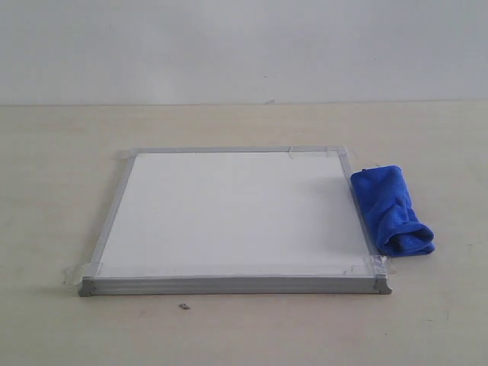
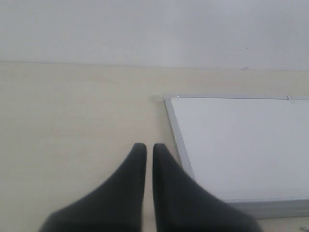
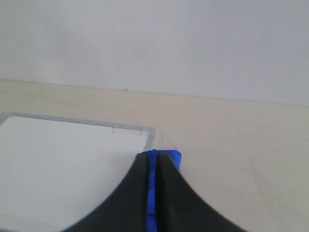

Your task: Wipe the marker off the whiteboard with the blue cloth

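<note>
From my remote station, the left gripper (image 2: 149,147) hung over the bare table (image 1: 46,320) just left of the whiteboard (image 1: 236,217), its two dark fingers clenched to a thin slit with nothing between them. The right gripper (image 3: 153,155) was likewise pinched nearly closed and empty. The blue cloth (image 3: 175,158) showed only through the slit and past the fingertips, lying on the table beyond them.

In the exterior view, a small dark speck (image 1: 184,306) sat on the table just before the board's near rail. The whiteboard lay flat at the centre of the table, its silver-grey frame held by clear tape at the near-left corner (image 1: 90,268) and the near-right corner (image 1: 379,264). Its face read plain white in all three views. The blue cloth (image 1: 393,210) lay bunched in a loose roll against the right-hand frame, running from the far-right corner toward the near-right one. Beyond the table's far edge stood a pale wall (image 1: 244,46).
</note>
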